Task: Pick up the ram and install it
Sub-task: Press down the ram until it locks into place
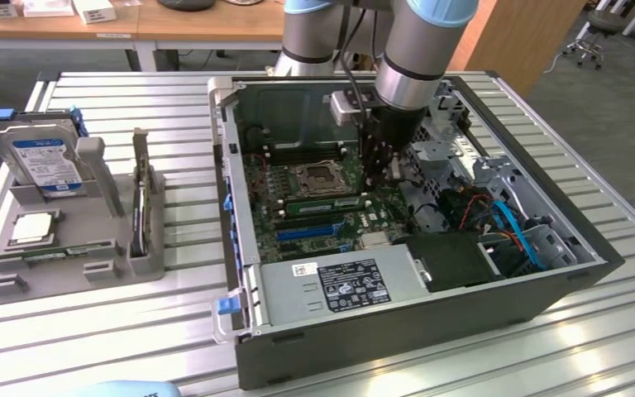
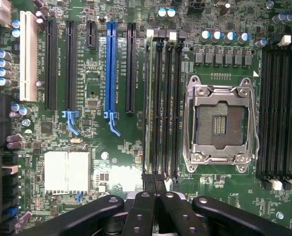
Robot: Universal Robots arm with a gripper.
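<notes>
The ram stands edge-on in the memory slot farthest from the CPU socket, a thin pale-green strip. In the exterior view the ram shows as a green stick on the motherboard just in front of the socket. My gripper is shut, its two black fingers pressed together with nothing visible between them. Their tips hang over one end of that bank of slots, beside the ram's end. In the exterior view my gripper reaches down inside the open computer case, to the socket's right.
The case wall and metal drive cage hem in the arm. Blue cables lie at the exterior view's right, with a power supply in front. A grey tray on the left holds a blue-labelled hard drive and a square silver CPU chip.
</notes>
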